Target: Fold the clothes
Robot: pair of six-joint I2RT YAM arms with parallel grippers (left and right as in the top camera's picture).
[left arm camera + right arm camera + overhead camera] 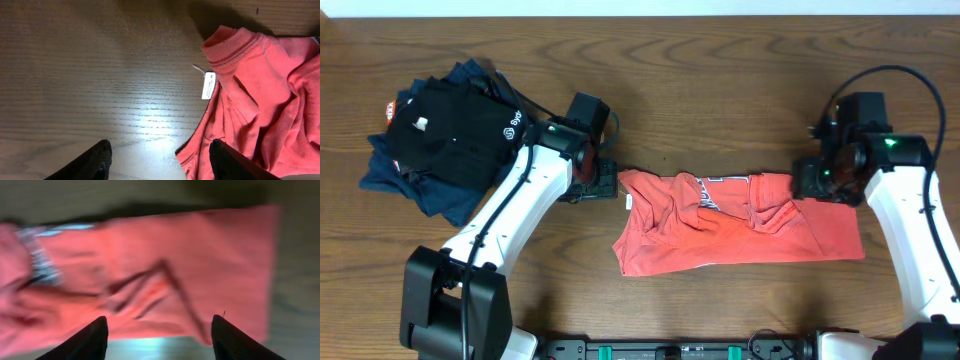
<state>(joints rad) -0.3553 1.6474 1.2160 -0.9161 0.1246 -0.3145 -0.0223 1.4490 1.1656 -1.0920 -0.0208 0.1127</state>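
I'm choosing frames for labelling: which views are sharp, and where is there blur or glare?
Overhead: sharp and evenly lit, with the coral T-shirt crisp. Left wrist: in focus, the white tag clear, and a bright glare patch on the table. Right wrist: blurred throughout, with the lettering smeared and unreadable.

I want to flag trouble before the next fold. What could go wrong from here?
The T-shirt is bunched in its middle, so folding it now may lock in creases. The open left hand sits mostly over bare table at the shirt's edge, so closing may miss the cloth or catch only the white tag. The right wrist view is blurred, so the open right hand may grasp off target.
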